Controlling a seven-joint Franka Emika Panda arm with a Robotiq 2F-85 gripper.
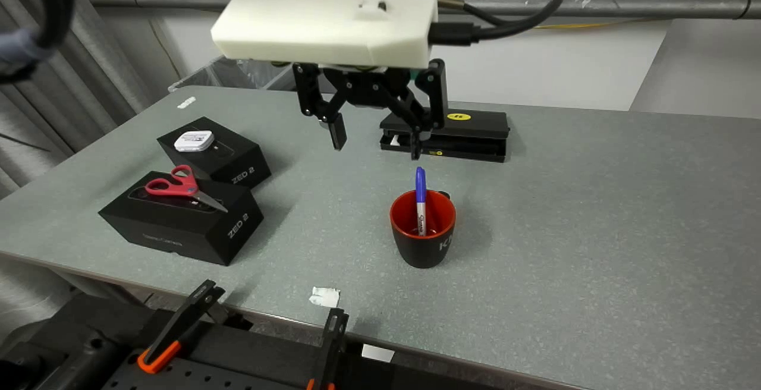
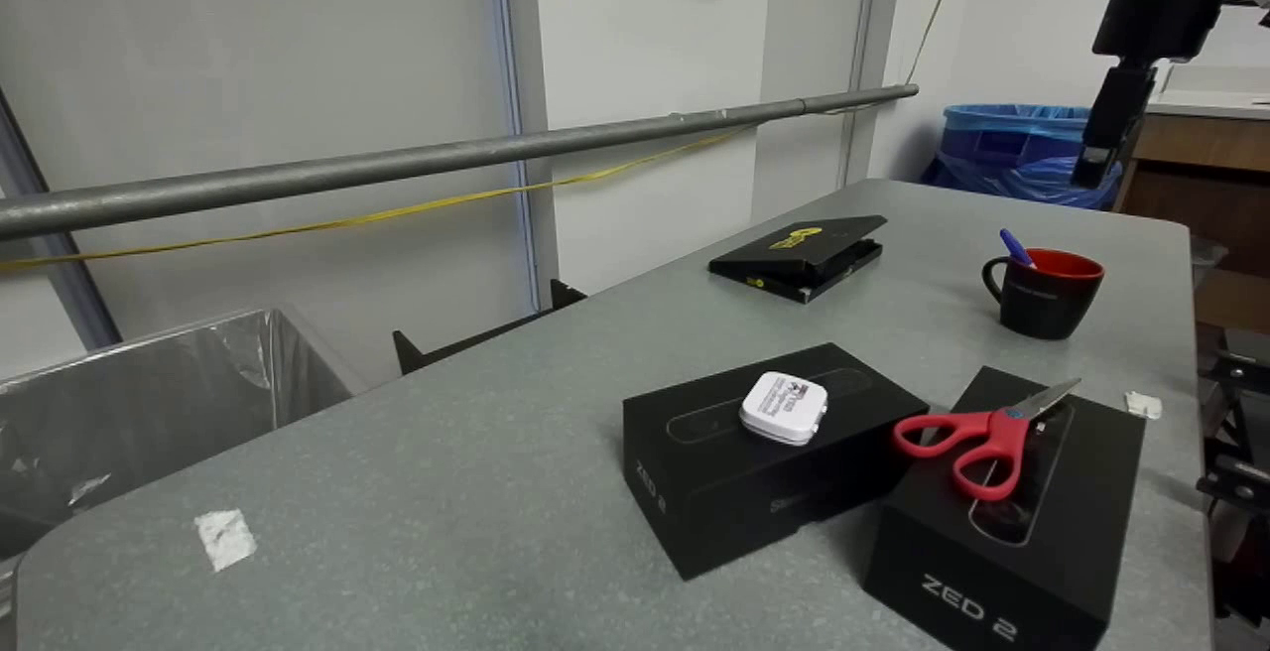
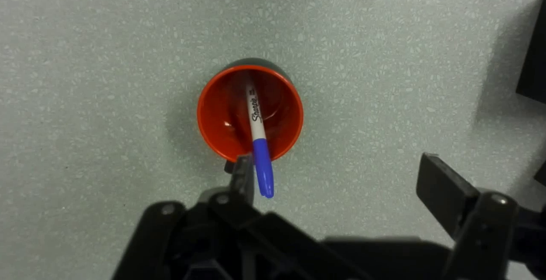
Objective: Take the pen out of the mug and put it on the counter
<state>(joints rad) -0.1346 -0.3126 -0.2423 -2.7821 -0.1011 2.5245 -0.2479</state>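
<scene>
Two black boxes point(image 1: 178, 229) with crisp edges and pale ZED 2 lettering sit just beside each other; red-handled scissors point(image 2: 1007, 433) lie on one, a smooth white case point(image 2: 784, 408) with rounded corners on the other; a flat black box point(image 2: 799, 246) with yellow markings has its lid partly raised; the mug point(image 2: 1047, 299) is squat and round, dark outside, glossy red within, with a looped handle; the end effector point(image 1: 377, 141), black and jointed, hangs in the air with its fingers spread wide, apart from the pen point(image 3: 257, 134) in both exterior views; the pen itself leans inside the mug, slim and rounded at the end, its whitish barrel printed Sharpie in black, its blue cap pointing up past the rim; the desk point(image 1: 594, 229) is grey, matte and finely speckled, with torn white scraps point(image 1: 325, 296) lying on it; a dull metal pipe point(image 1: 642, 8) runs along the pale wall point(image 2: 645, 46); a clear-lined bin point(image 2: 179, 403) stands by one end, a blue-lined bin point(image 2: 1012, 150) beyond the other.
</scene>
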